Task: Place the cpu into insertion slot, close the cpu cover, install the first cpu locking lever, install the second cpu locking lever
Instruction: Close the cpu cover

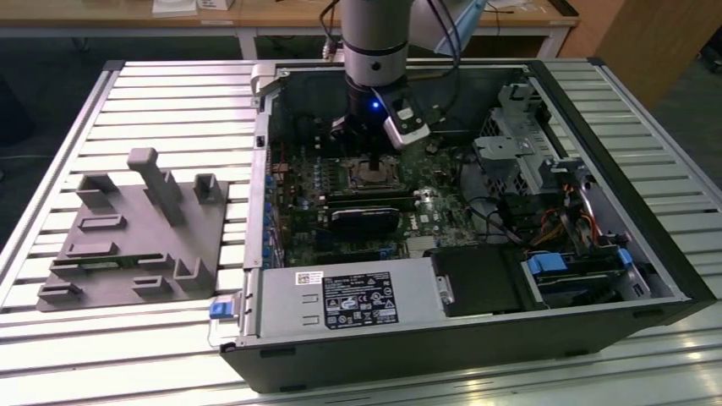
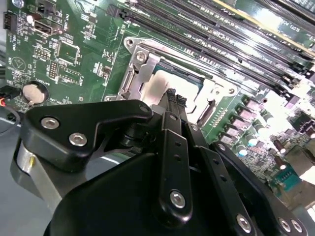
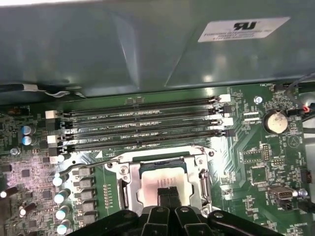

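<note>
Black gripper links sit nearest in the second wrist view. The gripper (image 2: 175, 97) is clenched, its two fingers (image 2: 170, 93) pressed side by side, their tips just over or on the cpu (image 2: 156, 84) (whether they touch it I cannot tell). That pale chip lies flat in the slot (image 1: 367, 179), and the cover (image 3: 126, 183) lies down around it, framing its face in both wrist views. Just past the cover, four long memory slots (image 3: 142, 129) run across the green board (image 3: 251, 162), with a coin cell (image 3: 274, 121) near one edge. In the exterior view the arm (image 1: 373, 34) reaches straight down into the open case (image 1: 451, 355), which lies on a slatted table (image 1: 169, 93). A grey fixture (image 1: 135, 228) rests beside the case, on the exterior view's left.
</note>
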`<state>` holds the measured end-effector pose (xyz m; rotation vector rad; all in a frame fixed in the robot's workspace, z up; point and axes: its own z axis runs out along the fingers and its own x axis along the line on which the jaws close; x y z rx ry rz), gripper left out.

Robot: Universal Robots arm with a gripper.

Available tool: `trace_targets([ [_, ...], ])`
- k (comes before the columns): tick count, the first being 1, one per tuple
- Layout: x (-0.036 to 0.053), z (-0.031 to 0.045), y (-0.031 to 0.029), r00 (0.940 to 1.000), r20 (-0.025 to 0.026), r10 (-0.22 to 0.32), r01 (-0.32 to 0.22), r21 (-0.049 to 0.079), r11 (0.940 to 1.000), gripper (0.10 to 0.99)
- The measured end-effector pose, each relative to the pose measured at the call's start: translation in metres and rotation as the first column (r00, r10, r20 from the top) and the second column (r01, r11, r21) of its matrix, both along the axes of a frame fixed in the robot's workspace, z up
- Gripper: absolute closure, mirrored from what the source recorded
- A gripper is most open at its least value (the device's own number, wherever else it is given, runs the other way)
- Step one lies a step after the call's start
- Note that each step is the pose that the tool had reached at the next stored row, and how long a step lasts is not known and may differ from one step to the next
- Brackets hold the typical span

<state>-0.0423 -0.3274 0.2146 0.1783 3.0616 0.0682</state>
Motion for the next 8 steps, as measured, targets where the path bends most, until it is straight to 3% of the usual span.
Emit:
trace_targets([
  [5, 0.0, 0.0096, 0.0, 1.0, -0.0001, 0.0, 0.0, 0.0, 1.0, 0.98],
  [8, 0.0, 0.0112, 0.0, 1.0, 0.0, 0.0, 0.0, 0.0, 1.0, 0.98],
])
